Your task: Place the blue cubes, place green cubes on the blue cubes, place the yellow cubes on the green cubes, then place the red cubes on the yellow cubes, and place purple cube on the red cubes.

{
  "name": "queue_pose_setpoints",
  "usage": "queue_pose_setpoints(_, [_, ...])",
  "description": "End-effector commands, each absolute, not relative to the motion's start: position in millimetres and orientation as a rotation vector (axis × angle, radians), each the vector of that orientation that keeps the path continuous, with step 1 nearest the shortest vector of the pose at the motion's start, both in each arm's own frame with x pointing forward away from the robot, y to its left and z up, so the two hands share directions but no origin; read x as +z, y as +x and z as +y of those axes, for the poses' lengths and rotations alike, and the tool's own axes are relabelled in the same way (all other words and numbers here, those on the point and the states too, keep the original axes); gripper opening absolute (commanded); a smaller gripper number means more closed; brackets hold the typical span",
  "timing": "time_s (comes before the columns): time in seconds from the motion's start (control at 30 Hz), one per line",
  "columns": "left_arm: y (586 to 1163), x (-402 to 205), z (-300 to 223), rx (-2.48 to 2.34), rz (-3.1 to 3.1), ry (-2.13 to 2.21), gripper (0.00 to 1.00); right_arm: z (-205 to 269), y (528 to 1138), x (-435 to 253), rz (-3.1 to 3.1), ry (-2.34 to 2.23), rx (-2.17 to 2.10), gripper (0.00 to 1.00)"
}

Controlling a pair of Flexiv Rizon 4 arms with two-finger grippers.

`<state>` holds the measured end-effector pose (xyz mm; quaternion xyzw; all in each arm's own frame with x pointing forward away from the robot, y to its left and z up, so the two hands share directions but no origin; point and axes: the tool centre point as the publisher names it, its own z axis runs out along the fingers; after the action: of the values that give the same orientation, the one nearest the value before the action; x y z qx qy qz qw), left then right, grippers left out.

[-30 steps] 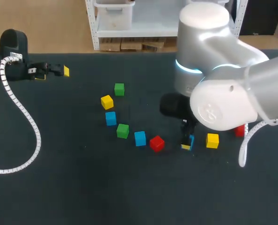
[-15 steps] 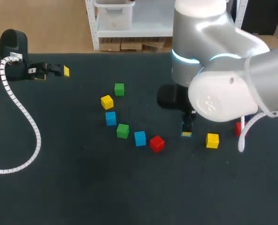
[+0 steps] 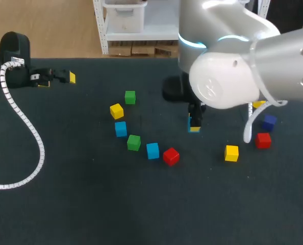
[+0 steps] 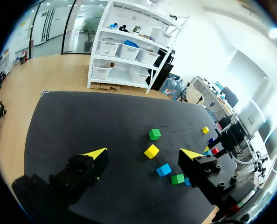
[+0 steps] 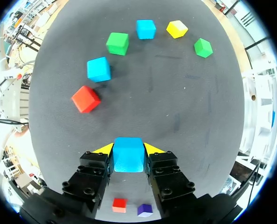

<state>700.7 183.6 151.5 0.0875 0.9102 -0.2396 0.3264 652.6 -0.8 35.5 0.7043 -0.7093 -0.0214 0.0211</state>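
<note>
1. Your right claw [image 5: 128, 148] is clenched on a blue cube [image 5: 128, 156]. A yellow tip presses each side, and the cube fills the gap between the fingers.
2. Ahead of that claw, loose cubes curve away in an arc on the table [image 5: 176, 107]. The red cube [image 5: 86, 99] is nearest, then the second blue [image 5: 99, 69], green cube [image 5: 117, 43], third blue [image 5: 146, 29], yellow cube [image 5: 176, 29] and far green [image 5: 203, 47]. None of them touch.
3. Behind the claw, under its wrist, the back red [image 5: 119, 203] and purple cube [image 5: 144, 209] sit side by side.
4. Your left claw [image 4: 144, 153] is released, fingers spread wide with nothing gripped. The cubes lie well ahead of it.
</note>
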Motion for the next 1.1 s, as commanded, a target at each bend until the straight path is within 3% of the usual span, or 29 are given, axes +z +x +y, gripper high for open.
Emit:
queue_pose_setpoints(0.03, [699.9,150.3,184.4,-0.634,2.378,0.23,1.0,7.2,670.5,31.4,-2.162,2.159,-0.087,0.0])
queue_pose_setpoints(1.1, [699.9,150.3,184.4,-0.634,2.378,0.23,1.0,4.0,708.8,-0.5,-2.143,2.112,-0.115,0.0])
